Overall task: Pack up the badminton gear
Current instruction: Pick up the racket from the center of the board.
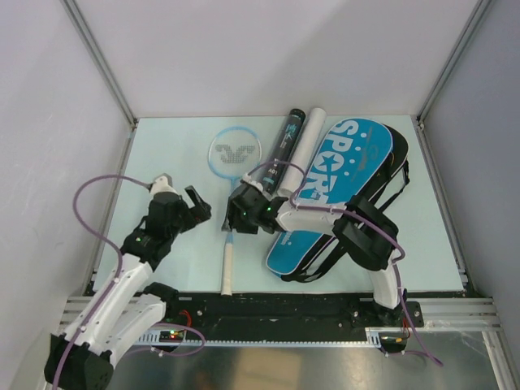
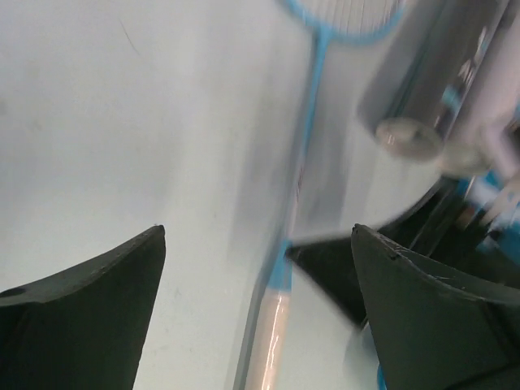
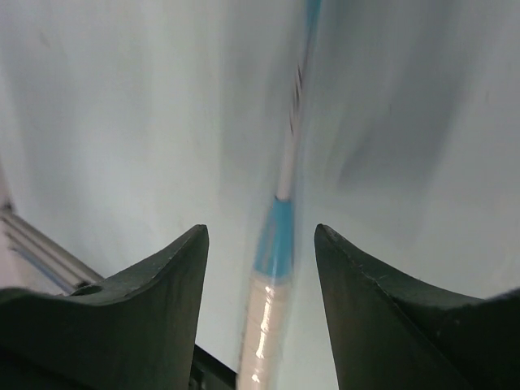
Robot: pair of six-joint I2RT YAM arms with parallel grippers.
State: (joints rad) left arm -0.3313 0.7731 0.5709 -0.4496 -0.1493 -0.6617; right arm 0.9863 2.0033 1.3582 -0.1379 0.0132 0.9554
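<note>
Top external view is showing me the light-blue racket (image 1: 234, 153) lying flat on the table (image 1: 162, 154), its head sitting upper centre of the frame and its pale grip pointing down toward the lower edge. Just right of it, the black tube (image 1: 286, 146) and white tube (image 1: 305, 150) are lying side by side against the blue "SPORT" bag (image 1: 345, 191).

My right tool (image 1: 231, 219) is hovering over the shaft with its jaws spread and nothing in them. In the right wrist view the racket (image 3: 276, 236) is running between the fingers, roughly centred. My left tool (image 1: 199, 207) is hanging released just to the left, and its wrist view is showing the same racket (image 2: 280, 260) between its wide jaws.

Here is what I am worrying about. The shaft is thin and lying flush on the table, so I am expecting closing fingers to scrape the surface or pinch it askew. If that happens, the racket is likely pivoting, with its head swinging into the tubes and sending them rolling. Both tools are crowding one short stretch of shaft, so I am risking a knock between them. I am also watching the purple cable looping over the tubes, which could snag.
</note>
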